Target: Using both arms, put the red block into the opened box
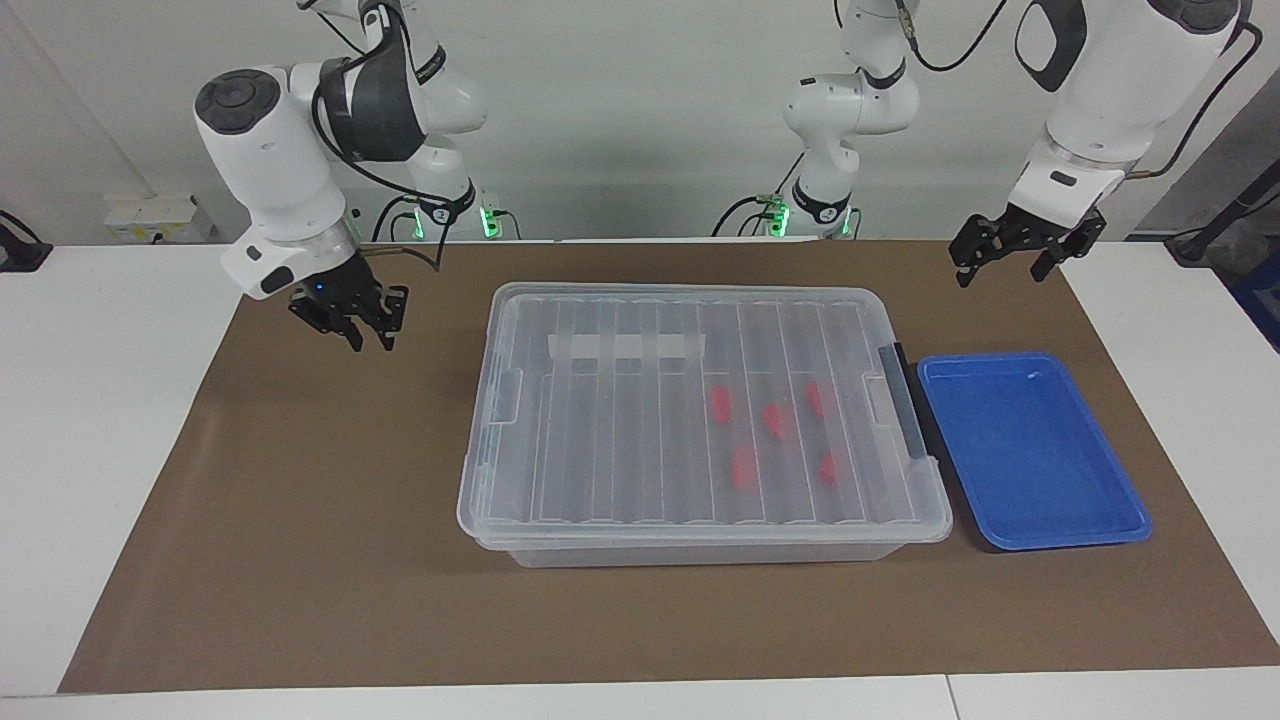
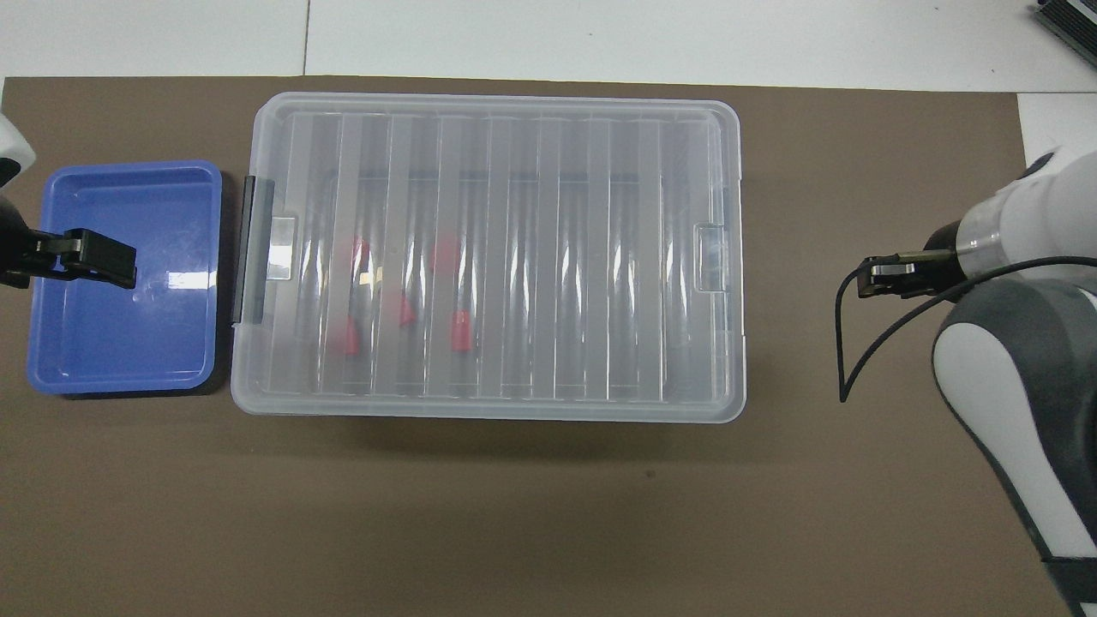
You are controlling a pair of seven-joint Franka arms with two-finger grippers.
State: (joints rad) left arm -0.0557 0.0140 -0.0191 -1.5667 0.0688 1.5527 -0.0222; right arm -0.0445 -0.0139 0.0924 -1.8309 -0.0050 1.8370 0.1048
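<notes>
Right hand [image 1: 347,322], seen from across the table [image 1: 300,520], hangs high over bare brown table surface at the right arm's end, well apart from the box [image 1: 700,296]. It is partly open; whether it is opening or closing cannot be told. It holds nothing. The left hand [image 1: 1010,255] hangs in the air toward the left arm's end, spread wide and empty. The box is large and clear, and its ribbed lid [image 1: 620,420] is on. Its long axis runs from one arm's end of the table to the other. Five red blocks [image 1: 772,418] lie inside under the lid, clustered in the half toward the left arm's end. A blue tray [image 1: 1030,450] sits just beside that end of the box.

From overhead, the left hand [image 2: 81,257] shows over the blue tray [image 2: 120,351], close to the box [image 2: 497,101] end where the red blocks [image 2: 458,330] lie. The right hand [image 2: 887,278] is over bare table, off the end of the box that has no blocks. The left hand is likely the nearer one to the blocks, and the lid would have to come off first.
</notes>
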